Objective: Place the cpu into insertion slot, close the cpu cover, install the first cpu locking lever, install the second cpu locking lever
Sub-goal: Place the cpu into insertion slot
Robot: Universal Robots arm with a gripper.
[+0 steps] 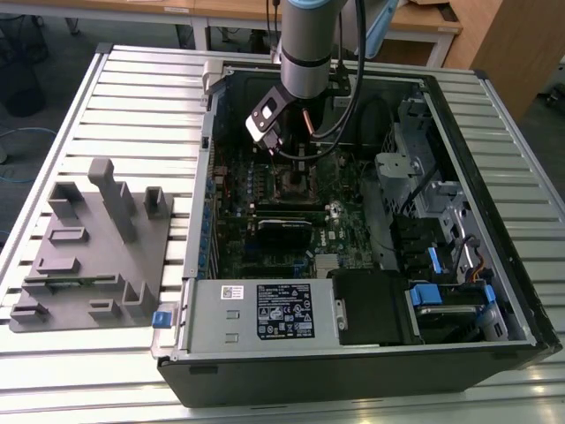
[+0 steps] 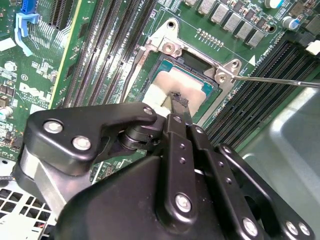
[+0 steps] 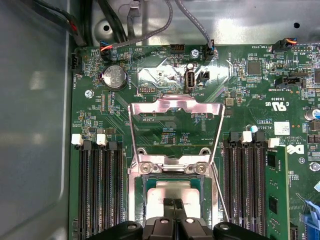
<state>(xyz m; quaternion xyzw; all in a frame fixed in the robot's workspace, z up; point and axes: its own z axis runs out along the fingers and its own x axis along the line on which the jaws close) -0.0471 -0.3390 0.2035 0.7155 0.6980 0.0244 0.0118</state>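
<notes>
First wrist view: two black fingers (image 3: 174, 202) pressed together, only a thin seam between them and nothing seen clamped. The tips are down on the cpu (image 3: 172, 189), a small flat square chip with a pale silver-grey face. It lies flat inside the insertion slot (image 3: 172, 168), a square socket with a silver metal rim. The cpu cover (image 3: 175, 103), a thin silver frame plate with a big central window, stands flipped open just ahead of the fingertips, green board showing through it. Judging by this, its hinge edge runs crosswise to the fingers' line, just past the cpu. A thin steel locking lever (image 3: 220, 195) slants beside the slot, close to one side of the fingers, apparently unlatched.

Second wrist view: same contact. The closed tips sit on the cpu face near its middle, slot rim just beyond them, and the lever rod sticks out sideways, well clear of the fingers.

Exterior view: the arm reaches down into the open black computer case (image 1: 353, 371) on the slatted metal tabletop (image 1: 132, 97), fingers low over the motherboard. A grey plastic fixture tray (image 1: 88, 256) sits well apart, outside the case.
</notes>
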